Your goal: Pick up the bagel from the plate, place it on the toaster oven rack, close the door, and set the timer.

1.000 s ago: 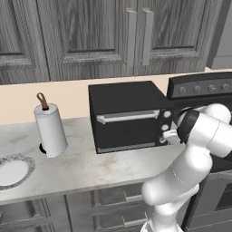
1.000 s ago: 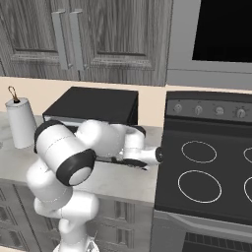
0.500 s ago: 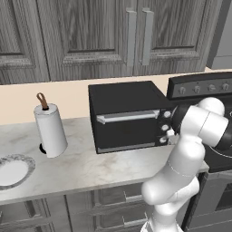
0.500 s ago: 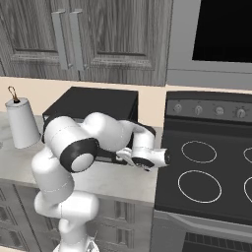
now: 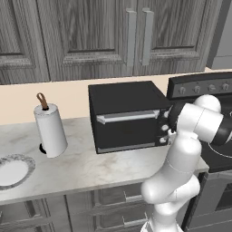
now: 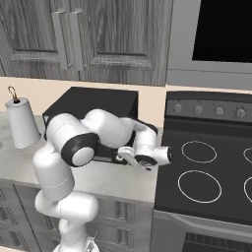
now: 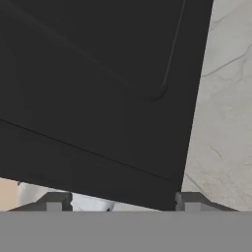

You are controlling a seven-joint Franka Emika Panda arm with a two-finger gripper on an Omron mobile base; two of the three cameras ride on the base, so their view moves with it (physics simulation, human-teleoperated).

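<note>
Claw: the two-finger gripper [image 7: 118, 199] is seen in the hand view as two small dark tips set well apart at the bottom edge, with the black oven side between and beyond them; whether anything is clasped cannot be told.

Left base view – oven: a black box-shaped toaster oven [image 5: 129, 115] is set on the pale marbled counter [image 5: 90, 170], its flat black door [image 5: 127, 129] shut, a long silver bar handle [image 5: 127, 117] across the top.
Left base view – knobs: small round knobs [image 5: 162, 134] are ranged down the oven's right edge, just beside the arm's wrist.
Left base view – plate: a round white plate with grey speckled rim [image 5: 25, 159] is cut by the left edge, well apart from the oven.
Left base view – towel: a white paper towel roll [image 5: 50, 130] stands upright between plate and oven.

Right base view – arm: the white arm is folded before the oven, the hand held at its right front corner.
Right base view – stove: a black cooktop with ring burners [image 6: 206, 172] lies just beside.

Hand view – counter: marbled surface is shown at right.
</note>
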